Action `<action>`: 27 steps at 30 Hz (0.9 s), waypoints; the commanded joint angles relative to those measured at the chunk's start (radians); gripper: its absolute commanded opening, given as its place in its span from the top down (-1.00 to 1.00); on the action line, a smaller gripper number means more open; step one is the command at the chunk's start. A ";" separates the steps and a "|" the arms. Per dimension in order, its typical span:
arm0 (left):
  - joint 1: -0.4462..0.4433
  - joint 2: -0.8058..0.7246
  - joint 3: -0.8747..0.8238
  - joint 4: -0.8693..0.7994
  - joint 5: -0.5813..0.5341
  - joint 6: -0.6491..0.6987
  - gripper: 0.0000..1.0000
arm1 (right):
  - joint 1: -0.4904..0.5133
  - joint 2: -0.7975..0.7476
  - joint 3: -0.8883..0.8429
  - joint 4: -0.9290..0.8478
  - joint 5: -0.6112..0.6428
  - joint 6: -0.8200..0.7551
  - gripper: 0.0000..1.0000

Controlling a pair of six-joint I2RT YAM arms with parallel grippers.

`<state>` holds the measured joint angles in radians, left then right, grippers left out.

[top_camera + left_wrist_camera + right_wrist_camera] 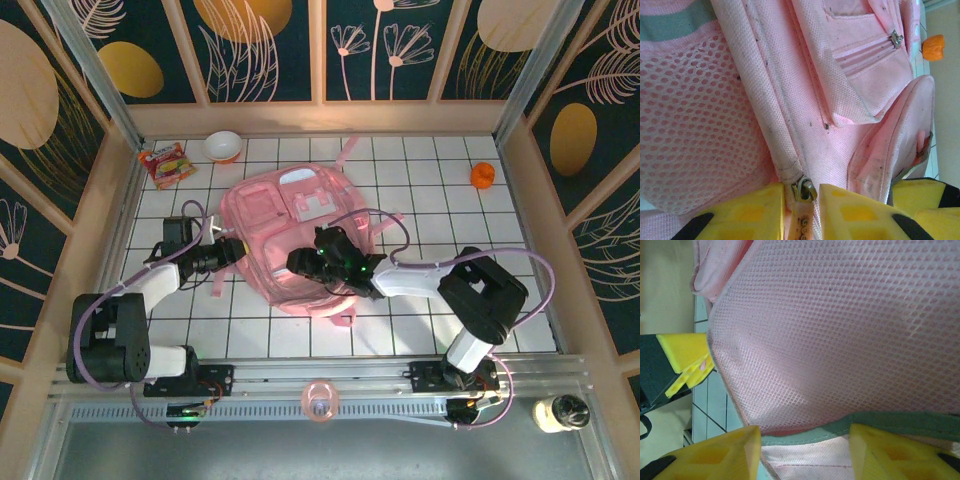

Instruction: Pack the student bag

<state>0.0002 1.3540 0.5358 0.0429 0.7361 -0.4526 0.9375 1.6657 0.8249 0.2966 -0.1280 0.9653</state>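
Progress: student bag (280, 215) zipped, nothing packed | left gripper (801, 202) closing on zipper pull (804, 190) | right gripper (805, 447) half-open astride mesh pocket (840, 330)

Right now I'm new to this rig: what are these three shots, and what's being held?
Two robot arms sit bolted at the near edge of a tiled table. The overhead picture looks down from behind them; the other two come from wrist cameras, yellow fingers at the bottom. On the table: a pink student bag, a bowl, a snack packet and a small orange object. The left gripper straddles a zipper pull; a pinch can't be confirmed. The right gripper stands open across the bag's mesh pocket.
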 commanded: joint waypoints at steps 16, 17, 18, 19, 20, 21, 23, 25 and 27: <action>0.000 -0.143 -0.016 -0.131 -0.098 0.152 0.93 | -0.075 0.050 0.045 0.043 0.001 0.030 0.10; 0.000 -0.153 -0.017 -0.133 -0.106 0.165 0.95 | -0.078 0.053 0.047 0.049 -0.001 0.033 0.11; 0.000 -0.163 -0.018 -0.135 -0.116 0.177 0.97 | -0.080 0.055 0.049 0.052 -0.002 0.034 0.13; 0.000 -0.173 -0.020 -0.133 -0.133 0.188 0.99 | -0.083 0.058 0.050 0.060 -0.006 0.036 0.15; 0.000 -0.183 -0.020 -0.129 -0.150 0.202 1.00 | -0.083 0.060 0.054 0.066 -0.010 0.038 0.17; 0.000 -0.190 -0.019 -0.125 -0.165 0.212 1.00 | -0.084 0.062 0.057 0.071 -0.014 0.038 0.18; -0.003 -0.210 -0.012 -0.122 -0.201 0.251 1.00 | -0.083 0.066 0.068 0.079 -0.025 0.038 0.20; -0.021 -0.234 -0.004 -0.119 -0.245 0.295 1.00 | -0.082 0.059 0.078 0.084 -0.035 0.039 0.20; -0.055 -0.260 0.004 -0.111 -0.299 0.358 1.00 | -0.078 0.037 0.083 0.082 -0.041 0.041 0.12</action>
<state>-0.0292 1.1400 0.5198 -0.0868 0.5289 -0.2089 0.8627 1.7111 0.8787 0.3553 -0.1677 1.0019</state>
